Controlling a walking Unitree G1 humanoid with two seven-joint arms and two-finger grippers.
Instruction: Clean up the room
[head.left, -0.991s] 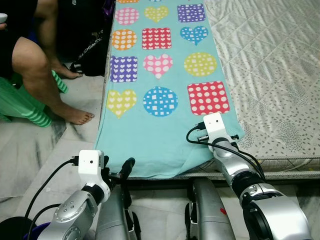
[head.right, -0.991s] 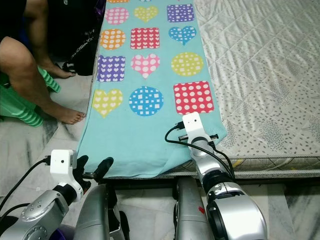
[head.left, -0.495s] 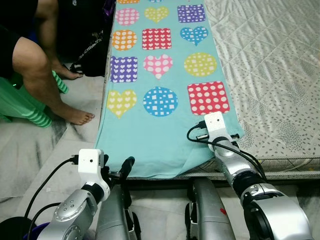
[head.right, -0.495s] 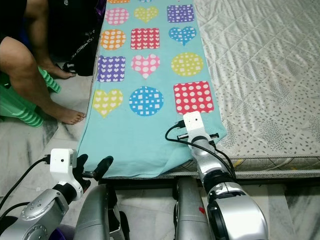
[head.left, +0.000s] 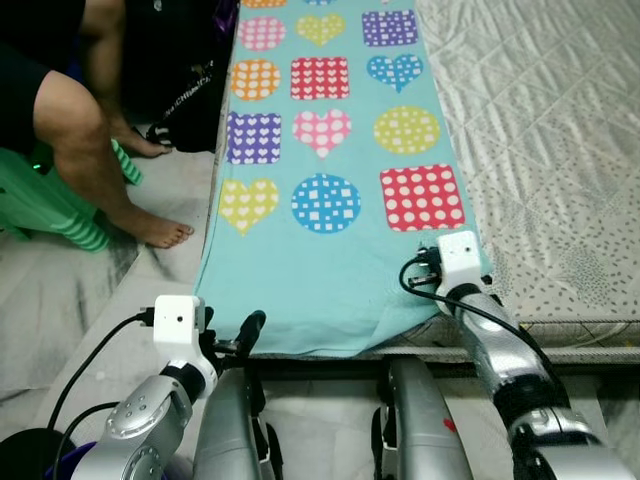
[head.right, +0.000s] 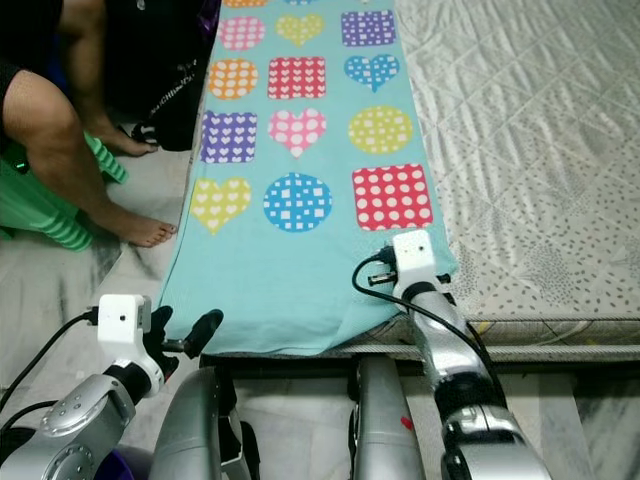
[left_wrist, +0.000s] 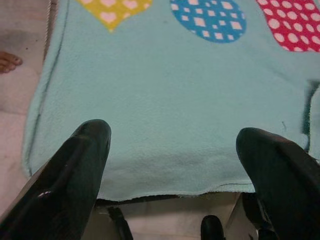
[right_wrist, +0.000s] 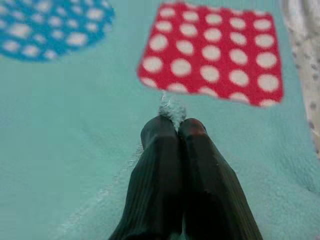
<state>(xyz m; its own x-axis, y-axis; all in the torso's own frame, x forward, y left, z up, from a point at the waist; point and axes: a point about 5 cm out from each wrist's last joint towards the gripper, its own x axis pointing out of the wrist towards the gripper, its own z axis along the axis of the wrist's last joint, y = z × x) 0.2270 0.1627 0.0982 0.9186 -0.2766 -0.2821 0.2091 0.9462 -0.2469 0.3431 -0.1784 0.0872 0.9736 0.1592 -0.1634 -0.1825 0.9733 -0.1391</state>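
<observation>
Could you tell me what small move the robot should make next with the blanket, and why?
Probably draw the right gripper back and to the right, toward the blanket's near right corner. The right gripper is already shut on a pinch of fabric below the red square, while the left one is open just short of the hem.

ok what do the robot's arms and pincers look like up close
Both arms are jointed silver metal. Each wrist carries a white camera box with a small dark lens and a looping black cable. The left pincer and right pincer each have two long glossy black fingers with rounded tips.
</observation>
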